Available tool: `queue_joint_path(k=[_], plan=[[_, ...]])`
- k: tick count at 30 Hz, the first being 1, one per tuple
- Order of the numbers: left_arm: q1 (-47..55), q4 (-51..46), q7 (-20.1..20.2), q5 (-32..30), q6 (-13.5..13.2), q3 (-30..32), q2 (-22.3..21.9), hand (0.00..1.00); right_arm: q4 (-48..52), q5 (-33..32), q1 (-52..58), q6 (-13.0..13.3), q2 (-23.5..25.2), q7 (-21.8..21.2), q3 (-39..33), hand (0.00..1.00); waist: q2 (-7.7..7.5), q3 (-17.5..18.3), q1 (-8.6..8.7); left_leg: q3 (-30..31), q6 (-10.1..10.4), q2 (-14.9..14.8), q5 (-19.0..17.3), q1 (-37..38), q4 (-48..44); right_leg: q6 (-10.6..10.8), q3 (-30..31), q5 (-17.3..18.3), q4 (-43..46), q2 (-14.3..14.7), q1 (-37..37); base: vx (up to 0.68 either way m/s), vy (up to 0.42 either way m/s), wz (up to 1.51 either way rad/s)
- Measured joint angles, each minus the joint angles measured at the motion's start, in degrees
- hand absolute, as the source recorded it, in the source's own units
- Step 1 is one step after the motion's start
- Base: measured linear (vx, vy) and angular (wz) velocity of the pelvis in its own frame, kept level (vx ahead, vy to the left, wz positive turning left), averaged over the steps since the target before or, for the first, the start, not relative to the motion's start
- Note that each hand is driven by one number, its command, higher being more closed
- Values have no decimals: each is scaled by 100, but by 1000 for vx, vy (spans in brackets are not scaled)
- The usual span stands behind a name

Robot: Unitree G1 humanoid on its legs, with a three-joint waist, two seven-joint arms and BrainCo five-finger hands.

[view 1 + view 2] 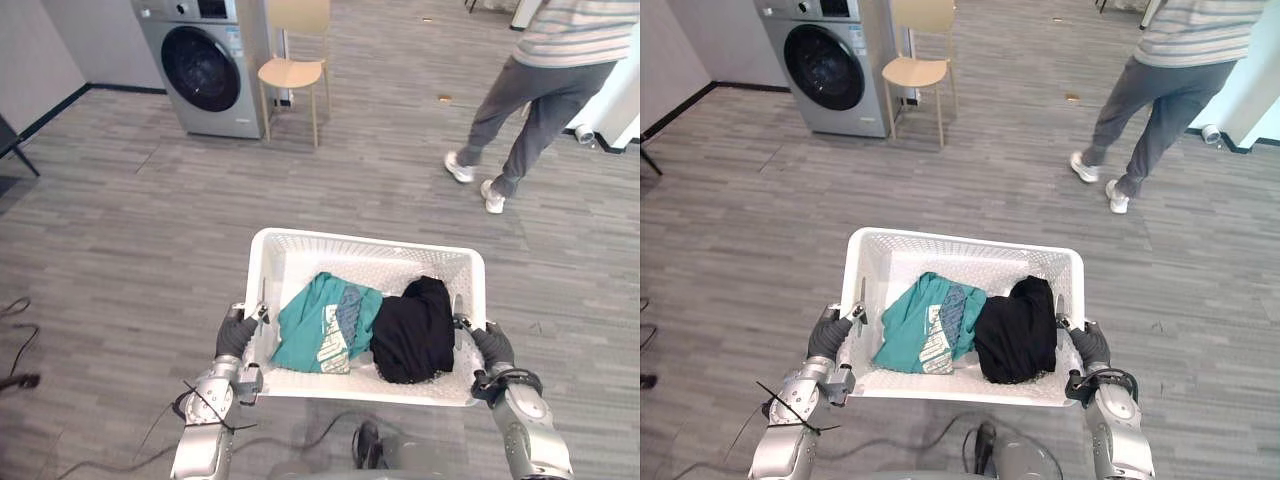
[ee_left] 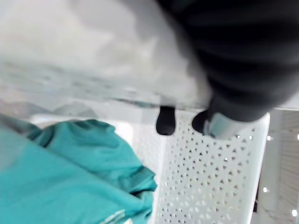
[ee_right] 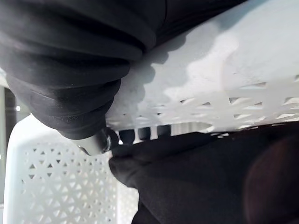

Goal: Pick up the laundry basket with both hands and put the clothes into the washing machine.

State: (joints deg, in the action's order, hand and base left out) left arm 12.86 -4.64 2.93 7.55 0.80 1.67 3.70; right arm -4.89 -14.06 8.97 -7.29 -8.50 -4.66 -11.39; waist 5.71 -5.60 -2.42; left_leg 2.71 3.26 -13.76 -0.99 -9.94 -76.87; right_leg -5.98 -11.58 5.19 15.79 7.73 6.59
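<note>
I hold a white perforated laundry basket low in front of me. My left hand grips its left side and my right hand its right side. In the left wrist view dark fingertips poke through the handle slot into the basket; the right hand's fingertips come through the handle slot likewise. Inside lie a teal garment on the left and a black garment on the right. The grey washing machine stands far off at the back left, its round door shut.
A light wooden chair stands just right of the washing machine. A person in grey trousers and white shoes walks at the back right, near a white unit. Grey plank floor lies between me and the machine.
</note>
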Motion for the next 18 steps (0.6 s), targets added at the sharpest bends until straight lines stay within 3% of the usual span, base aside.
queue_joint_path(k=[1, 2, 3, 5, 6, 7, 8, 9, 10, 11, 13, 14, 15, 16, 17, 18], plan=[[5, 27, 11, 6, 0, 3, 50, 100, -7, 0, 0, -1, -14, 4, 0, 100, -60, -33, -15, -60, -132, 15, -190, -215, -143, 4, 82, 8, -172, -7, -309, 875, -98, -28], [5, 51, 14, 14, -8, 4, 54, 100, -8, 0, -5, 0, -16, 65, 43, 100, -181, -95, -154, -314, -269, 21, -557, -627, 25, 4, 213, 9, -487, -86, -856, 542, -27, -26], [-6, 66, 19, 21, -19, -1, 51, 100, -9, -4, -17, 1, -53, 81, 44, 100, -238, -107, -166, -460, -306, 17, -722, -848, 302, 5, 286, 10, -643, -135, -1073, 646, 8, -36], [-47, 92, 3, 40, -141, 16, 24, 100, -43, -20, -237, 11, -225, 90, 73, 100, -404, -120, -194, -1039, -309, 264, -950, -1418, 2849, 218, 488, 304, -1034, -468, -1615, 617, 92, -37], [-62, 106, -9, 69, -148, 17, -4, 100, -57, -42, -282, 13, -285, 89, 71, 100, -390, -120, -193, -1082, -200, 308, -871, -1478, 3709, 323, 534, 394, -1105, -518, -1715, 758, 255, -36], [-64, 122, -20, 73, -148, 9, -104, 100, -112, -60, -374, 19, -396, 88, 73, 100, -160, -56, -196, -1009, 202, 358, -566, -1511, 5422, 408, 649, 573, -1219, -523, -1931, 640, 265, -56], [-67, 138, -60, 69, -129, 13, -128, 100, -311, -62, -476, 35, -409, 88, 96, 100, -141, -69, -281, -1040, 169, 389, 272, -1456, 5577, 457, 887, 791, -1293, -605, -2147, 757, 379, -68], [-117, 211, -89, 53, -121, 28, -126, 100, -521, -62, -554, 35, -343, 92, 126, 100, -221, -54, -292, -1148, -336, 570, 137, -1399, 5321, 513, 1047, 878, -1188, -779, -2261, 656, 346, -41], [-192, 304, -99, 20, -76, 32, -79, 100, -585, -59, -562, 28, -340, 92, 130, 100, -265, -58, -237, -1209, -667, 642, -194, -1436, 4971, 531, 1115, 886, -785, -968, -2182, 671, 361, -7], [-171, 308, -105, 23, -62, 25, -52, 100, -586, -58, -561, 16, -340, 92, 148, 100, -307, -48, -239, -1279, -713, 701, -385, -1410, 4847, 568, 1194, 907, -424, -1061, -2053, 699, 355, -4], [-105, 303, -184, 32, -64, 36, -3, 100, -621, -53, -562, 16, -312, 91, 228, 100, -597, -37, -313, -1580, -890, 1001, -773, -1063, 4817, 1010, 1350, 913, 1339, -1441, -1377, 658, 331, -15], [-107, 302, -184, 31, -60, 2, 104, 100, -767, -53, -579, 19, -268, 84, 244, 100, -801, -45, -273, -1651, -1061, 1326, -1089, -675, 4890, 1899, 1353, 168, 2968, -1801, -747, 622, 269, 16], [-108, 300, -187, 29, -60, -34, 151, 100, -809, -53, -573, 19, -229, 85, 233, 100, -837, -65, -240, -1631, -1104, 1419, -1221, -496, 4887, 1957, 1306, -255, 3559, -1911, -547, 730, 263, 37], [-51, 299, -224, 28, -43, -95, 210, 100, -836, -49, -523, 16, -135, 85, 238, 100, -807, -78, -148, -1547, -1158, 1486, -1451, -109, 4866, 1718, 1153, -262, 4584, -2027, -181, 598, 154, 32], [-32, 265, -221, 16, 11, -105, 251, 100, -834, -46, -413, 16, -71, 86, 240, 100, -747, -93, -141, -1479, -1177, 1484, -1540, 329, 4977, 1386, 964, -26, 5108, -2018, 110, 584, 139, 23], [-23, 239, -221, 11, 23, -108, 276, 100, -830, -46, -376, 17, -50, 86, 243, 100, -711, -112, -141, -1416, -1156, 1477, -1556, 570, 5106, 1231, 851, 100, 5193, -1988, 255, 555, 105, 12]])
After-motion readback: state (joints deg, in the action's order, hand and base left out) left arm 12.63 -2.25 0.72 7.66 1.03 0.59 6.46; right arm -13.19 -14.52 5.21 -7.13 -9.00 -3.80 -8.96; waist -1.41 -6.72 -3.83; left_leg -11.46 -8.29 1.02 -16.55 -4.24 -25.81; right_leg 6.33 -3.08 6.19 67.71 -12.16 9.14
